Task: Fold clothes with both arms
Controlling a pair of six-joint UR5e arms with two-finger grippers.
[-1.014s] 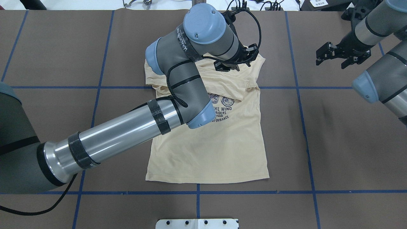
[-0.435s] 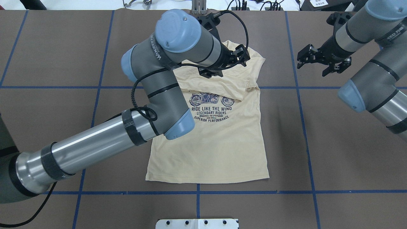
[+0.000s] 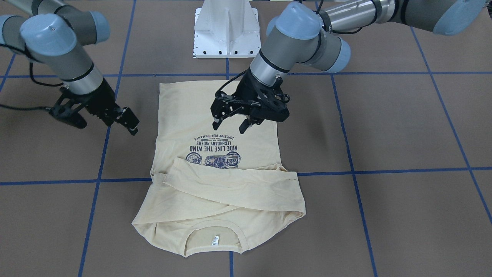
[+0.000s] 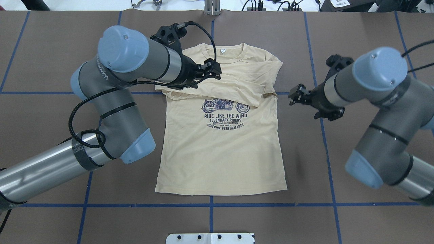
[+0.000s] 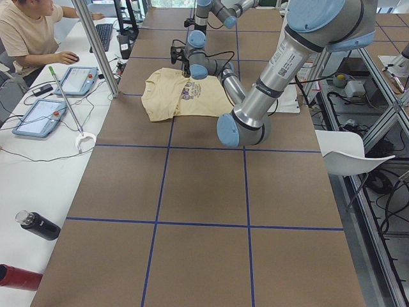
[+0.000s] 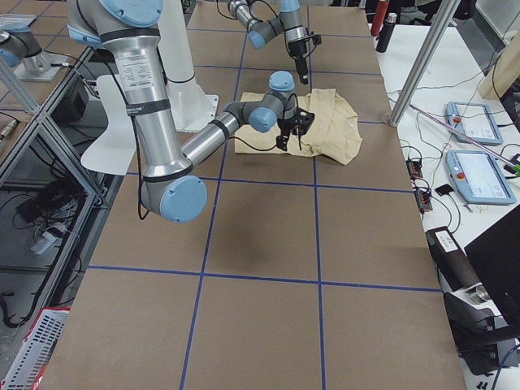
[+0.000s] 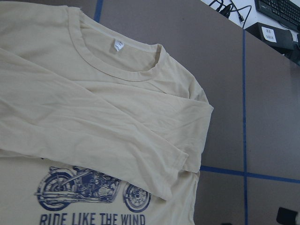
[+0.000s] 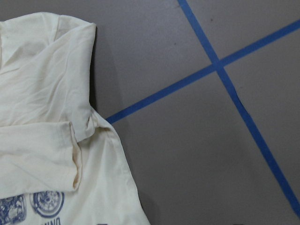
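T-shirt (image 4: 220, 152) lies flat and print-up on the brown table (image 4: 40, 118), both sleeves folded across its chest. Left gripper (image 3: 230, 127) hovers above the shirt, jaws apart and empty. Right gripper (image 3: 104, 124) hangs just beside the shirt's edge, jaws spread, holding nothing.

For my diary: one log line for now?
T-shirt flat, sleeve across chest | left gripper open over T-shirt | right gripper open, beside it
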